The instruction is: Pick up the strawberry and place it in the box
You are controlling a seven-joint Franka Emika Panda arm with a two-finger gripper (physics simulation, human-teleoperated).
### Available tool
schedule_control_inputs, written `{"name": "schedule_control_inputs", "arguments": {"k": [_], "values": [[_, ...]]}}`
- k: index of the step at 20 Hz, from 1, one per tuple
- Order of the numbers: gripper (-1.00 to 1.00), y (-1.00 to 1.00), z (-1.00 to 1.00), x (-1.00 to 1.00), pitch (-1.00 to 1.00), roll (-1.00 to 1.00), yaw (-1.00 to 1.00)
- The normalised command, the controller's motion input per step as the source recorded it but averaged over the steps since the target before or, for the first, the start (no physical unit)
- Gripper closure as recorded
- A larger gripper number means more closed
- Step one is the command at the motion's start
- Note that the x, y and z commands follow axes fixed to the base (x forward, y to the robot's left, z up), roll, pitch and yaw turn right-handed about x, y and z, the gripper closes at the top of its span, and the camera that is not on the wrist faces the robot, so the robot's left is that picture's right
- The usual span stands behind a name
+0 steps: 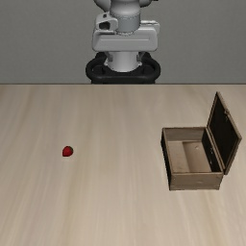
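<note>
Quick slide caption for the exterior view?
Strawberry lies on the table, well apart from the open wooden box.

A small red strawberry (67, 151) lies on the desk (115, 192), toward the exterior view's left. Well apart from it, toward the exterior view's right, sits a brown wooden box (197, 157). The box's lid stands open and its inside is bare.
</note>
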Motion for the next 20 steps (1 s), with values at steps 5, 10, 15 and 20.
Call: {"name": "schedule_control_inputs", "arguments": {"k": [5,10,15,20], "values": [[-1.00,-1.00,0.00,0.00,0.00,0.00,0.00],[-1.00,-1.00,0.00,0.00,0.00,0.00,0.00],[-1.00,-1.00,0.00,0.00,0.00,0.00,0.00],[-1.00,0.00,0.00,1.00,0.00,0.00,0.00]]}}
